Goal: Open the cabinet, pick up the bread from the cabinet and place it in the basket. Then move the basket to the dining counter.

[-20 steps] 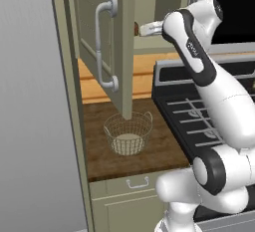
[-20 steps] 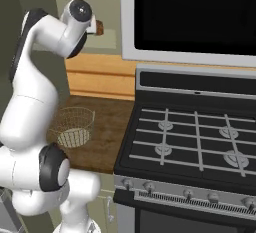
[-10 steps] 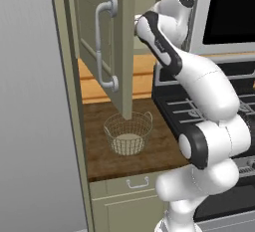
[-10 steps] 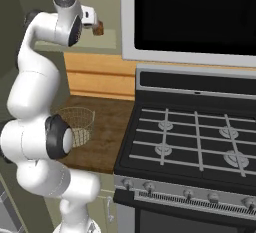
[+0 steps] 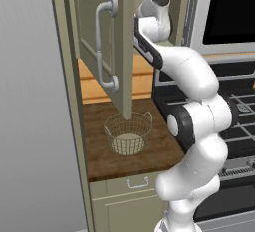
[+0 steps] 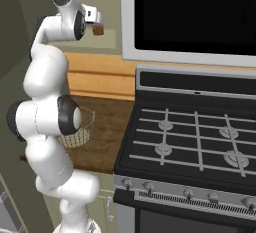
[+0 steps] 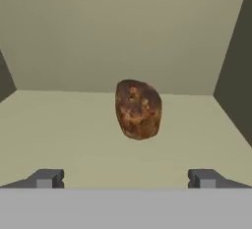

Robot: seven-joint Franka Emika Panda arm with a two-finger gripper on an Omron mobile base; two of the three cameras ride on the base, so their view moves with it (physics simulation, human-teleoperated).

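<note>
bread (image 7: 138, 109): reddish-brown lump, seen on the pale floor of the cabinet (image 5: 124, 52), ahead of and centred between the finger tips, untouched. pincer (image 7: 126, 179): spread wide, nothing held. basket (image 5: 128, 134): on the dark wood counter (image 5: 149, 151) below the open door.

risk, judged: the rounded lump could be nudged deeper or rolled aside if the tips are closed short of its middle; the wrist could be knocked against the door edge.

obscured: the bread's contact with the floor is hard to judge; the cabinet interior is hidden by the door in the left base view; the basket is partly covered by the arm in the right base view.
</note>
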